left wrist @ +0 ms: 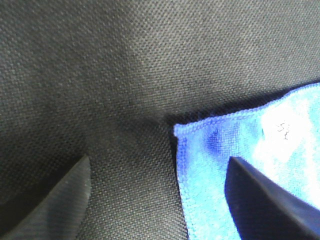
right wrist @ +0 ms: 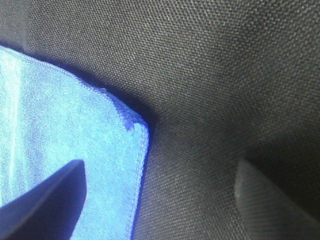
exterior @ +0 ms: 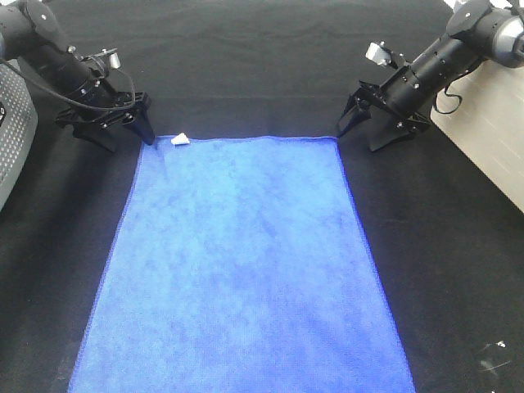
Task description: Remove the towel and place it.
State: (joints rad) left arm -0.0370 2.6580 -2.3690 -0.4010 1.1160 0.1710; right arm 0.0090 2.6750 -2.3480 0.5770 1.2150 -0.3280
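Observation:
The blue towel (exterior: 241,262) lies flat on the black table cloth (exterior: 246,74), its small white tag (exterior: 179,140) at the far left corner. My left gripper (exterior: 123,135) is open, low over that far left corner; in the left wrist view its fingertips straddle the towel corner (left wrist: 200,135), one over cloth, one over towel. My right gripper (exterior: 364,131) is open at the far right corner; in the right wrist view the towel corner (right wrist: 135,125) lies between its fingers. Neither gripper holds anything.
A grey perforated box (exterior: 12,131) stands at the left edge. A light wooden surface (exterior: 491,139) is at the right edge. A small clear glinting thing (exterior: 495,356) lies on the cloth at the near right.

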